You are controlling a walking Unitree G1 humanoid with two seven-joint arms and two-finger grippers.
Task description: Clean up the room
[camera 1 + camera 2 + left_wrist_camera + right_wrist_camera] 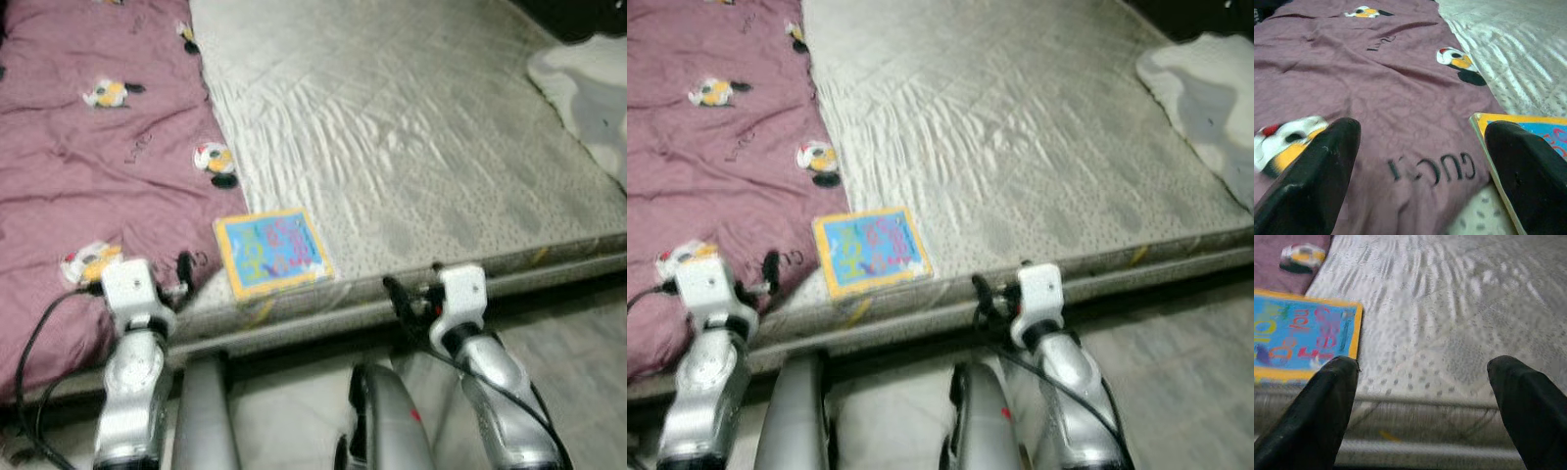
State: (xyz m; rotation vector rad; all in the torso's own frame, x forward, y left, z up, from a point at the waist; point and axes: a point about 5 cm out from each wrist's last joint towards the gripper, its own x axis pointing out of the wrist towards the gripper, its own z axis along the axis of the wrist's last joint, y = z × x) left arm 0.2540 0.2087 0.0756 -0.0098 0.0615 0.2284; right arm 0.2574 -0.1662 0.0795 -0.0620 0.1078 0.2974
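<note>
A book [271, 252] lay at the mattress [411, 147] edge, just beside the blanket [88, 166]. The left gripper [1415, 161] and right gripper [1422, 401] both hovered nearby, spread wide, holding nothing.

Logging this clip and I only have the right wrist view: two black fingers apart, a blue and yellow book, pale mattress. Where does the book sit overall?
Observer: The book lies flat at the mattress's near edge, beside a mauve blanket.
Operator: Where's the left gripper?
Observer: The left gripper hovers over the blanket's near corner, open, beside the book.
Operator: Anything else on the bed?
Observer: A pale grey cloth lies at the far right side.
</note>
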